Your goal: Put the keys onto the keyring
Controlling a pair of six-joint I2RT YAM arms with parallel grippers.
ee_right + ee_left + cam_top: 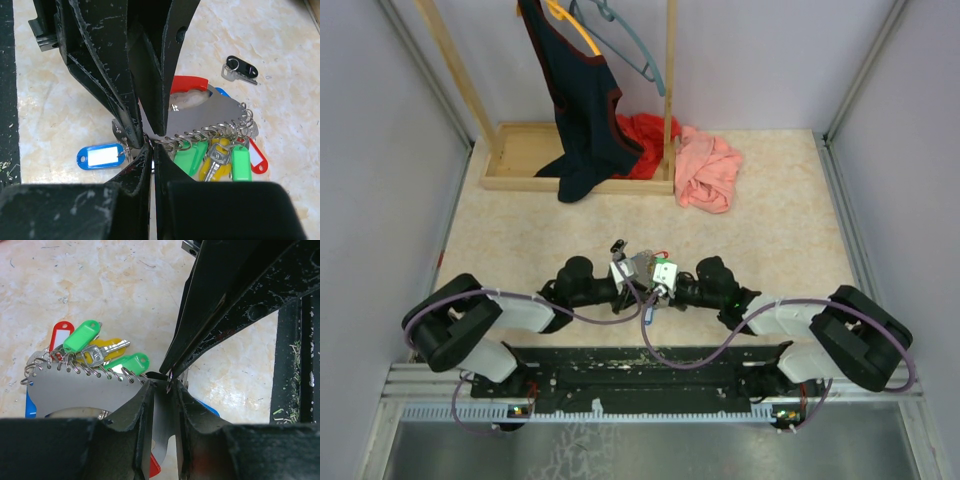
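The keyring is a grey plate (215,114) with a red loop (189,83); it also shows in the left wrist view (65,390). Several keys hang from its edge on small split rings: green tags (82,336) (241,162), a yellow one (107,346), a red-framed one (60,332). My left gripper (162,389) is closing on the plate's edge. My right gripper (151,147) is shut at that same edge on a small split ring, with the blue key (100,156) hanging beside its tip. A dark key (240,68) lies loose on the table. Both grippers meet mid-table (645,275).
A wooden rack (520,150) stands at the back with a dark garment (582,110) hanging from it. Red cloth (645,135) and pink cloth (708,170) lie beside it. The black base rail (640,365) runs along the near edge.
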